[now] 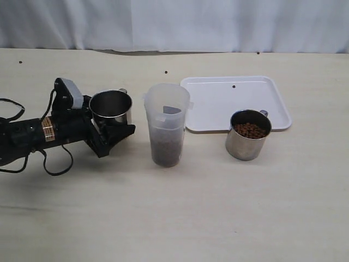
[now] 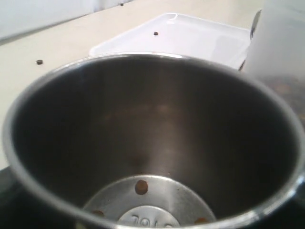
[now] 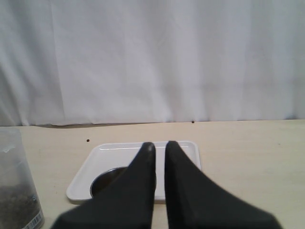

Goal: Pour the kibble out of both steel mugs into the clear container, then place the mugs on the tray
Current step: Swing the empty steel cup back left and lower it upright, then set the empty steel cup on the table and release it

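Observation:
My left gripper (image 1: 116,134) is closed around an upright steel mug (image 1: 110,110) left of the clear container (image 1: 167,123). The left wrist view looks down into this mug (image 2: 152,138); only a few kibble pellets (image 2: 141,186) lie on its bottom. Kibble (image 1: 166,148) fills the container's lower part. The second steel mug (image 1: 248,135), full of kibble (image 1: 250,130), stands on the table against the tray's (image 1: 218,106) near edge. My right gripper (image 3: 159,147) is shut and empty, pointing at the tray (image 3: 107,155) and that mug (image 3: 107,179); the exterior view does not show it.
Stray pellets lie on the table (image 1: 166,71) and one on the tray (image 1: 233,86). A white curtain (image 1: 174,22) hangs behind the table's far edge. The left arm's cables (image 1: 54,164) trail on the table at the left.

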Tool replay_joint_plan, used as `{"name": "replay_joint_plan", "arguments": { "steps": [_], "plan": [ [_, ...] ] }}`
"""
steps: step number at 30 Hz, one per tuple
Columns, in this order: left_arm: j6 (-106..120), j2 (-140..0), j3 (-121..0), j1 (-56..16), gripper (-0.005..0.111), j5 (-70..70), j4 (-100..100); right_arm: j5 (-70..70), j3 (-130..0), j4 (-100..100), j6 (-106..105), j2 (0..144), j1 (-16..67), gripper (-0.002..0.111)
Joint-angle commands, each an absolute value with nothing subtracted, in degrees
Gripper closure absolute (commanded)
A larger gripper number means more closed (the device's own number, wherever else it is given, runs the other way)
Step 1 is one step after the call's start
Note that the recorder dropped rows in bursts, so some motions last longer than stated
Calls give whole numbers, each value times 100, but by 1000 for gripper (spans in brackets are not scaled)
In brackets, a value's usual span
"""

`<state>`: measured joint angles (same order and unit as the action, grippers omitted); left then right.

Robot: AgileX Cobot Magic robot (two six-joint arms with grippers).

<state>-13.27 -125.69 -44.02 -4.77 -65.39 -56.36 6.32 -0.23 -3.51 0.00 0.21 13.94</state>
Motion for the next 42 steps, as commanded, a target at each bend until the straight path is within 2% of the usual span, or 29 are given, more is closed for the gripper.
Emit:
{"name": "replay_joint_plan", "arguments": {
  "steps": [1, 5, 14, 21, 30, 32, 35, 36, 37, 39, 42],
  "plan": [
    [-1294, -12653, -4540, -656, 107, -6265, -5593, 609, 0, -366, 0, 0, 1420, 103],
    [-1197, -12653, -4540, -639, 107, -5604, -4991, 609, 0, -366, 0, 0, 1420, 103],
    [-1076, -12653, -4540, -457, 107, -5273, -4664, 609, 0, -366, 0, 0, 1420, 103],
    [-1387, -12653, -4540, 163, 107, -5295, -5494, 609, 0, -366, 0, 0, 1420, 103],
    [-1439, -12653, -4540, 193, 105, -5295, -5792, 609, 0, -366, 0, 0, 1420, 103],
    [-1439, -12653, -4540, 193, 99, -5295, -5779, 609, 0, -366, 0, 0, 1420, 103],
    [-1439, -12653, -4540, 193, 80, -5354, -5793, 609, 0, -366, 0, 0, 1420, 103],
    [-1439, -12653, -4540, 193, 71, -5385, -5793, 609, 0, -366, 0, 0, 1420, 103],
    [-1439, -12653, -4540, 193, 52, -5385, -5793, 609, 0, -366, 0, 0, 1420, 103],
    [-1506, -12653, -4540, 193, 32, -5370, -5845, 609, 0, -366, 0, 0, 1420, 103],
    [-1530, -12653, -4540, 193, 18, -5228, -5847, 609, 0, -366, 0, 0, 1420, 103]
  ]
}}
